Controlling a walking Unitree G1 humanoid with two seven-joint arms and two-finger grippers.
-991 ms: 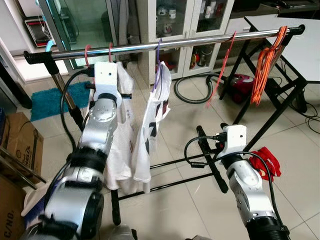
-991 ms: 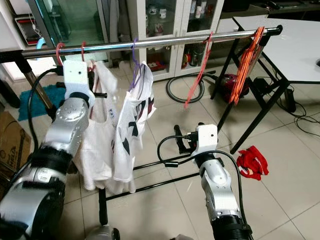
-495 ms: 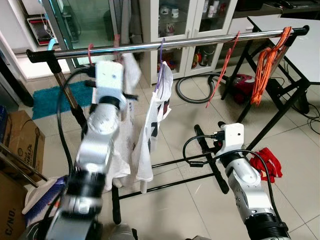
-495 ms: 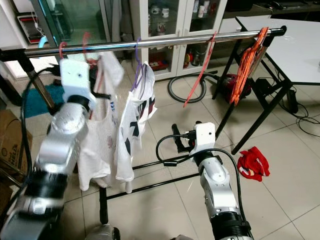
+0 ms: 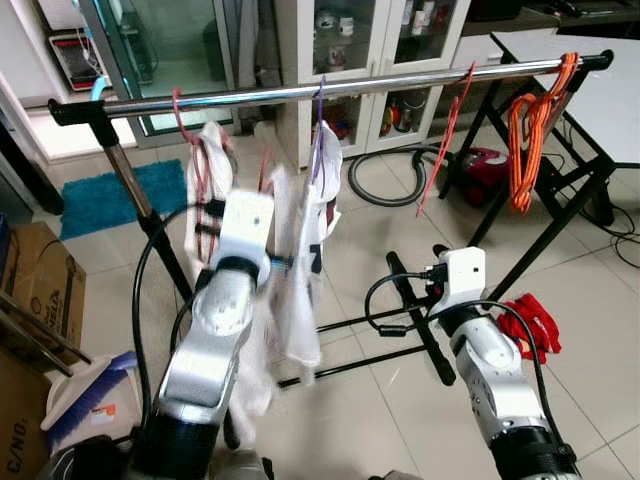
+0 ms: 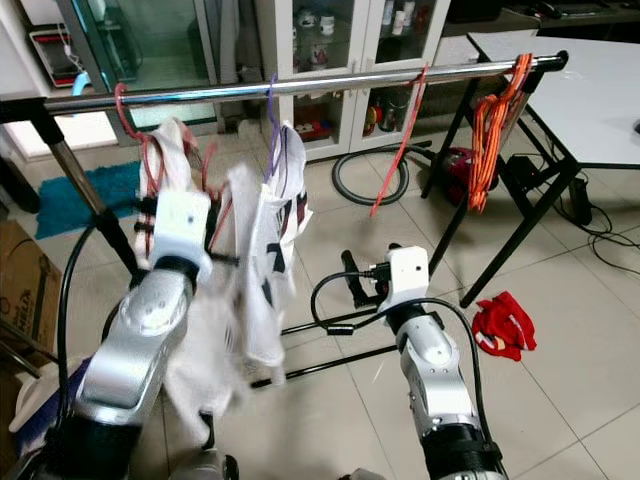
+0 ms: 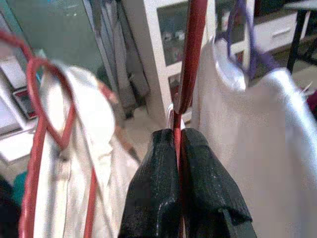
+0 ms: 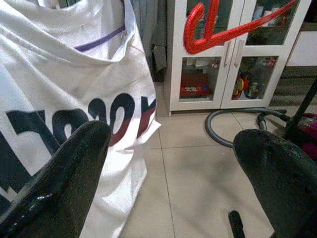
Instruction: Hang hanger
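Note:
My left gripper (image 7: pixel 177 133) is shut on the stem of a red hanger (image 7: pixel 193 49). It holds the hanger below the chrome rail (image 5: pixel 400 82), between two hung garments. A white garment (image 5: pixel 295 300) dangles blurred from this hanger. Left of it, another red hanger (image 5: pixel 178 105) with a white garment hooks on the rail. To the right, a purple hanger (image 5: pixel 319 100) carries a white shirt with dark lettering (image 8: pixel 59 99). My right gripper (image 8: pixel 171 163) is open and empty, low in front of the rack and facing that shirt.
An empty red hanger (image 5: pixel 445 130) and a bunch of orange hangers (image 5: pixel 530 120) hang further right on the rail. A red cloth (image 5: pixel 530 325) and a vacuum cleaner (image 5: pixel 480 165) lie on the tiled floor. A cardboard box (image 5: pixel 40 280) stands left, and a glass cabinet (image 5: pixel 370 40) stands behind.
My left arm has moved to the right with the red hanger and its garment, which now swings. One red hook fewer sits on the rail. The right arm has stayed put.

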